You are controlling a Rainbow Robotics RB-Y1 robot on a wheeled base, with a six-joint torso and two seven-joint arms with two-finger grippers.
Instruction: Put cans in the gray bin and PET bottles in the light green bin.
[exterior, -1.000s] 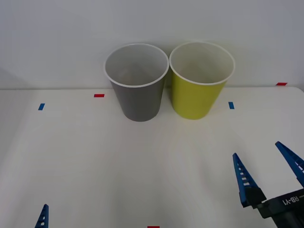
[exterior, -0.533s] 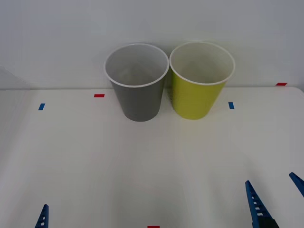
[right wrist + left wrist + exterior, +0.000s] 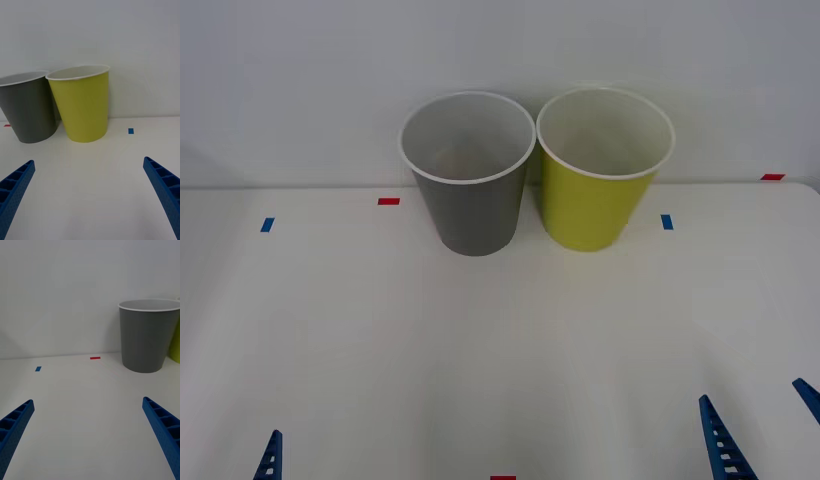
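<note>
The gray bin (image 3: 470, 185) and the light green bin (image 3: 602, 175) stand upright side by side at the back of the white table, almost touching, and both also appear in the right wrist view (image 3: 32, 108) (image 3: 84, 105). My right gripper (image 3: 750, 392) hangs open near the table's front right, well short of the light green bin, with nothing between its fingers (image 3: 88, 161). My left gripper (image 3: 88, 400) is open and empty at the front left, one fingertip (image 3: 270, 458) showing, with the gray bin (image 3: 148, 335) ahead of it. Cans and PET bottles are out of view.
Small tape marks lie on the table: red (image 3: 388, 201) and blue (image 3: 267, 224) left of the bins, blue (image 3: 667, 221) and red (image 3: 772, 177) to their right, red (image 3: 502, 478) at the front edge. A white wall rises right behind the bins.
My right gripper has drawn back toward the table's front edge, staying open. The left gripper and both bins have not moved.
</note>
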